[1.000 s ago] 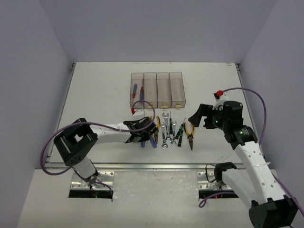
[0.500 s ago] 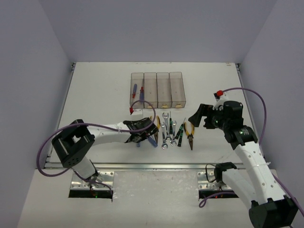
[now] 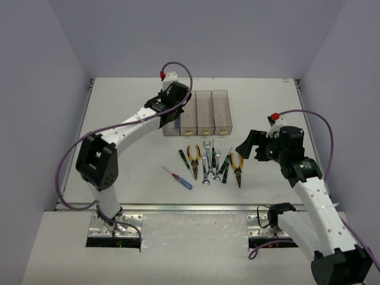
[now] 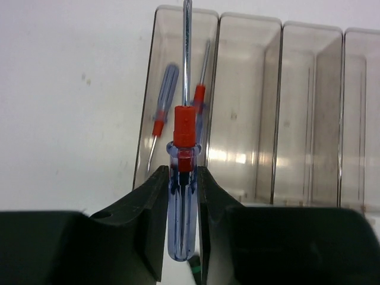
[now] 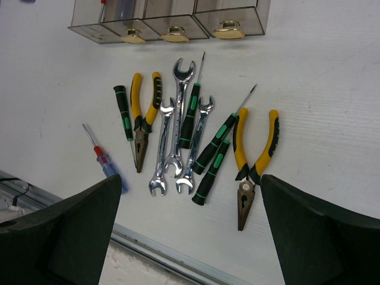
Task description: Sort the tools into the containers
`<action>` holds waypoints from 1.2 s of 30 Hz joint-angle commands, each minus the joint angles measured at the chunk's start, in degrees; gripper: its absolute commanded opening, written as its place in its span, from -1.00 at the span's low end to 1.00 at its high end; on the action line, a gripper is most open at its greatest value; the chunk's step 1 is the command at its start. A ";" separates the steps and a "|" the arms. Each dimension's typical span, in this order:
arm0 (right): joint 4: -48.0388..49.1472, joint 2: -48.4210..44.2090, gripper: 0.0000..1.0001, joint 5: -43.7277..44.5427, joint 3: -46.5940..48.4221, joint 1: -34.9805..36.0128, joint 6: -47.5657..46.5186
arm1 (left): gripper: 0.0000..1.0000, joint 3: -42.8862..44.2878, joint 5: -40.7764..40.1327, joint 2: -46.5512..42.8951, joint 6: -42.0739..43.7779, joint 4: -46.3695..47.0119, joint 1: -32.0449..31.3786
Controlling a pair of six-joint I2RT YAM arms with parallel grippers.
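Held screwdriver point(image 4: 184, 129): clear blue handle, red collar (bare steel shaft).

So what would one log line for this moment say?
left claw: shut on blue-red screwdriver | position: over leftmost bin, two screwdrivers already inside | right claw: open, empty | other tools: on table

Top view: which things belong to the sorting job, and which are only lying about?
Job: four clear bins; held screwdriver in left gripper; two screwdrivers already binned; loose screwdrivers, wrenches, pliers.
Lying about: nothing loose; only the purple cables.
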 commanded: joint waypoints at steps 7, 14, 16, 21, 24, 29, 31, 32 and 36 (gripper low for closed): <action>2.50 -0.96 0.98 -1.54 0.17 -0.23 0.07 | -0.81 13.41 11.43 14.85 7.41 -1.93 9.87; 2.64 0.18 0.98 -2.02 0.35 -0.23 0.07 | 0.73 6.71 20.02 9.12 4.85 2.60 9.89; 2.72 0.12 0.98 -1.87 0.28 -0.23 0.07 | 0.86 2.53 21.90 3.78 3.79 5.69 9.83; 2.72 0.36 0.98 -1.68 0.26 -0.23 0.07 | 0.92 -6.29 15.63 -5.83 -1.33 5.55 7.34; 2.72 0.10 0.98 -1.68 0.18 -0.23 0.07 | 0.92 -18.61 14.00 -13.73 -10.54 4.09 5.20; 2.96 0.10 0.98 -2.09 0.00 -0.21 0.16 | 1.00 -31.36 4.44 -25.09 -28.82 -3.32 -5.50; 2.99 0.10 0.98 -1.96 -0.09 -0.20 0.16 | 1.00 -35.74 -3.25 -27.94 -42.96 -9.02 -15.28; 2.94 0.05 0.98 -1.63 -0.09 -0.23 0.10 | 1.00 -37.75 -4.83 -28.68 -51.92 -12.44 -18.13; 2.56 -0.53 0.98 -0.97 0.00 -0.23 0.03 | 1.00 -37.04 -3.44 -22.66 -67.01 -20.89 -22.98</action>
